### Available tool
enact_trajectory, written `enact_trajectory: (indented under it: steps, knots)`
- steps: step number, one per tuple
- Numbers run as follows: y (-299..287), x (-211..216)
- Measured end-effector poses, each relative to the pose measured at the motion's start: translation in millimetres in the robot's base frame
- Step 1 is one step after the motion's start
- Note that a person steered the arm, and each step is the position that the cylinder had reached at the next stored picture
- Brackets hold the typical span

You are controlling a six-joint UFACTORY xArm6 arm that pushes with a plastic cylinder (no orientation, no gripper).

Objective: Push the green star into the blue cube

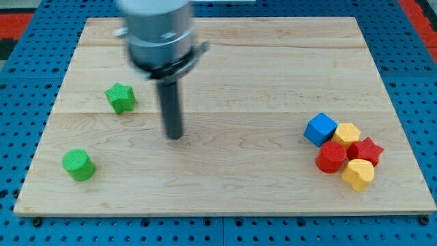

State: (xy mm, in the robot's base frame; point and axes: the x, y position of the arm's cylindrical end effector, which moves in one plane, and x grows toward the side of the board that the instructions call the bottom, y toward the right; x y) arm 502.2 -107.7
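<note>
The green star lies on the wooden board at the view's left. The blue cube sits far off at the view's right, at the top left of a cluster of blocks. My tip rests on the board to the right of and a little below the green star, apart from it, and well left of the blue cube.
A green cylinder sits at the lower left. Beside the blue cube are a yellow block, a red cylinder, a red star and a yellow block. The wooden board lies on a blue pegboard.
</note>
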Motion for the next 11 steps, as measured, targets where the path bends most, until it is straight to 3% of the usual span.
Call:
enact_trajectory:
  steps: [1, 2, 3, 5, 6, 7, 8, 10, 11]
  knots:
    - [-100, -6]
    - [-152, -68]
    - [-120, -104]
    - [86, -95]
    - [5, -123]
    - [-53, -117]
    - [-30, -66]
    - [203, -62]
    - [218, -61]
